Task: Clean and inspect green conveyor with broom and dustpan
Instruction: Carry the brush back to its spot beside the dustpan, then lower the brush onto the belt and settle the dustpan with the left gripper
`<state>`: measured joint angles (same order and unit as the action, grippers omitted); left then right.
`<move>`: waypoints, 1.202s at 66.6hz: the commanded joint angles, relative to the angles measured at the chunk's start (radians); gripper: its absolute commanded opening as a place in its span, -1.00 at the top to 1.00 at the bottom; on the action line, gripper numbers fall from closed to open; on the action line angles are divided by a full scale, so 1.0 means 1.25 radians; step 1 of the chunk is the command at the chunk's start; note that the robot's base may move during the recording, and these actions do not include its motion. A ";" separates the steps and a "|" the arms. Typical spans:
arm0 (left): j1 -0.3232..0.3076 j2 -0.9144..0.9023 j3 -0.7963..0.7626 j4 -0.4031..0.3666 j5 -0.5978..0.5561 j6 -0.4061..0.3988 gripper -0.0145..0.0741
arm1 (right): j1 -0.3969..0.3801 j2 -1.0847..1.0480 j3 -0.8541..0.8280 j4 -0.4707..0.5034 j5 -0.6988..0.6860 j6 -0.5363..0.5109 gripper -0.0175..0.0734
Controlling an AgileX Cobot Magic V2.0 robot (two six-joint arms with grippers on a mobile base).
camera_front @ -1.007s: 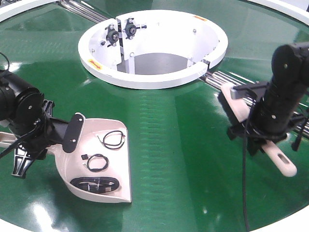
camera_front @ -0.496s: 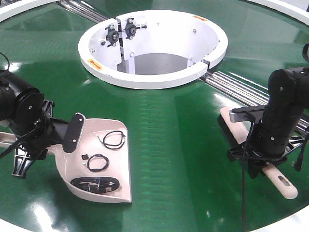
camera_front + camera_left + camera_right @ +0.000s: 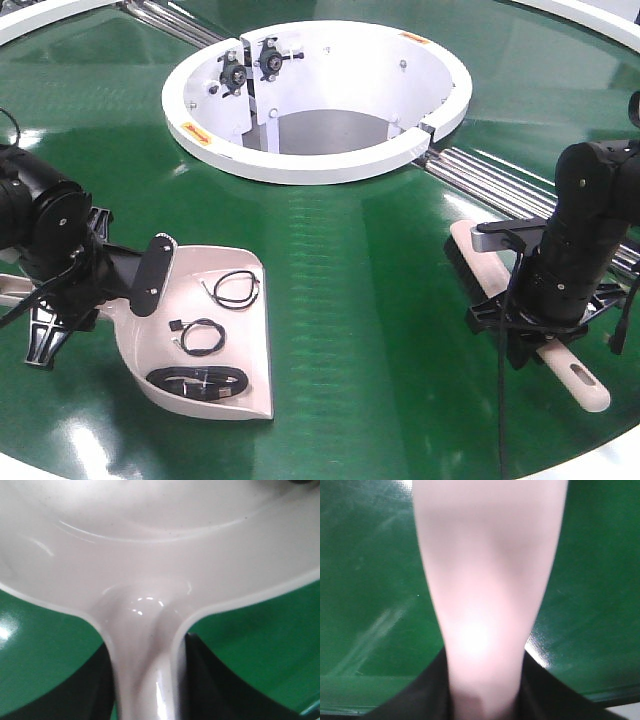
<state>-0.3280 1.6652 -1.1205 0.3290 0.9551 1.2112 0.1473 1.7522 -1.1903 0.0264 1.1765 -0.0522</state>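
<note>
Front-facing view: green conveyor [image 3: 350,300] is filling the frame as the work surface, with the white ring [image 3: 300,165] sitting at its far middle and steel rails [image 3: 490,178] running out to the right.

Dustpan [image 3: 250,340] is lying flat on the belt at near left. Its open edge is facing right, likely so that debris can be swept straight in along the belt.

Broom [image 3: 468,250] is sitting low at near right, head pointing toward the ring and handle tip toward the near rim. Cannot tell whether the bristles are touching the belt.

Left fingers [image 3: 85,690] are pinching the dustpan handle from both sides, just behind the scoop. Judged: this is steadying the pan.

Right fingers [image 3: 420,705] are pinching the broom handle around mid-length. Judged: a sweeping grip.

Three small black cable loops [image 3: 237,290] are resting inside the pan, so collection is looking well along.
</note>
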 commanded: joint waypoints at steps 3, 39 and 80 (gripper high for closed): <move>-0.013 -0.021 -0.013 -0.010 0.041 0.026 0.69 | -0.002 -0.040 -0.018 0.002 -0.001 -0.007 0.60; -0.012 -0.021 -0.013 -0.080 0.031 0.025 0.19 | -0.002 -0.040 -0.018 0.009 -0.001 -0.015 0.60; -0.012 -0.022 -0.013 -0.114 0.034 0.016 -0.21 | -0.002 -0.040 -0.018 0.009 -0.002 -0.018 0.60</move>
<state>-0.3317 1.6744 -1.1184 0.2057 0.9934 1.2381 0.1473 1.7522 -1.1903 0.0346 1.1775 -0.0606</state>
